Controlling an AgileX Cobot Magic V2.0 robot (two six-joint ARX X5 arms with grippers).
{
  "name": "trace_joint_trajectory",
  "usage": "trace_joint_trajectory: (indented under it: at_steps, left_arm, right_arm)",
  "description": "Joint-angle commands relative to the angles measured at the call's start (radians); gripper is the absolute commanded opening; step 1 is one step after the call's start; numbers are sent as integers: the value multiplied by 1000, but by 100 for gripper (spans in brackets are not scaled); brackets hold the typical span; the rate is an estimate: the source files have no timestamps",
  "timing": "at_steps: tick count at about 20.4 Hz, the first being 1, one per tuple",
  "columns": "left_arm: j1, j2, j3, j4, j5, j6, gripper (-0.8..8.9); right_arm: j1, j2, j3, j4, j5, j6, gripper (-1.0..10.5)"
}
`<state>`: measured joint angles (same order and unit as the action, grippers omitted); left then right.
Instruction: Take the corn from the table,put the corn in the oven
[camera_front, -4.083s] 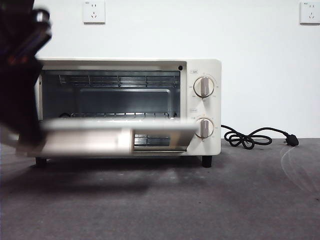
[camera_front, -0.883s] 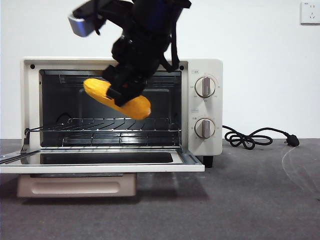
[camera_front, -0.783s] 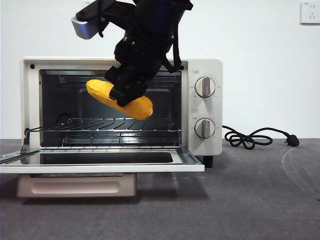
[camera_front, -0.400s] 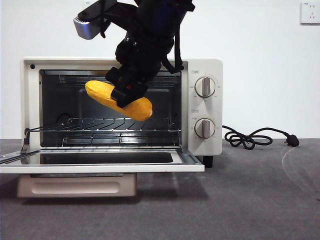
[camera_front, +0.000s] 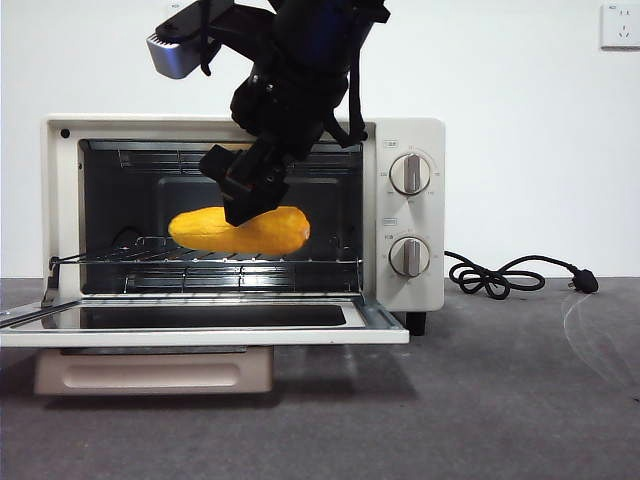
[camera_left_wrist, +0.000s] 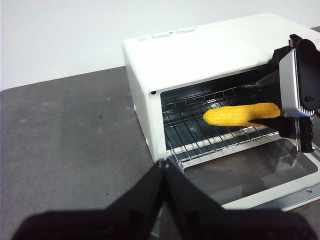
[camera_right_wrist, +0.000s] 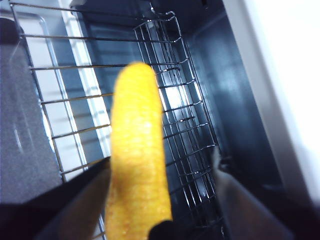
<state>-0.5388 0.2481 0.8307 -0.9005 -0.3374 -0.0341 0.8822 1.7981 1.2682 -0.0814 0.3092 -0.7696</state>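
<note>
I see the dark grey desk (camera_front: 500, 400) spanning the view, matte and faintly speckled. The cream-white oven (camera_front: 405, 135) stands on it at left, its door (camera_front: 200, 325) dropped open. A black cord (camera_front: 500, 275) lies coiled on the desk just right of the oven.

The corn (camera_front: 240, 230) is seen lying on the rack (camera_front: 205, 256) inside the oven (camera_front: 410, 215), below the right gripper (camera_front: 248, 182).

Yellow-orange corn (camera_front: 240, 230), cream-white oven (camera_front: 405, 215), dark grey speckled table (camera_front: 500, 400), black cord (camera_front: 500, 275).
</note>
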Motion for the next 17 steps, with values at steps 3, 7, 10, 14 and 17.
trace_joint_trajectory:
  at_steps: [3,7,10,14,17]
  left_arm:
    - [-3,-4,-4,3,0,2,-6]
    - [-3,-4,-4,6,0,2,-6]
    - [-3,-1,-4,20,-1,2,-6]
    - [-3,17,-4,61,-4,21,-6]
    - [-3,50,-4,108,-4,53,-6]
  right_arm:
    - [8,17,4,3,2,47,351]
    - [22,17,5,-1,26,68,349]
    - [43,16,5,-2,50,72,347]
    - [76,10,5,-18,73,97,347]
    - [107,-2,6,-55,90,134,346]
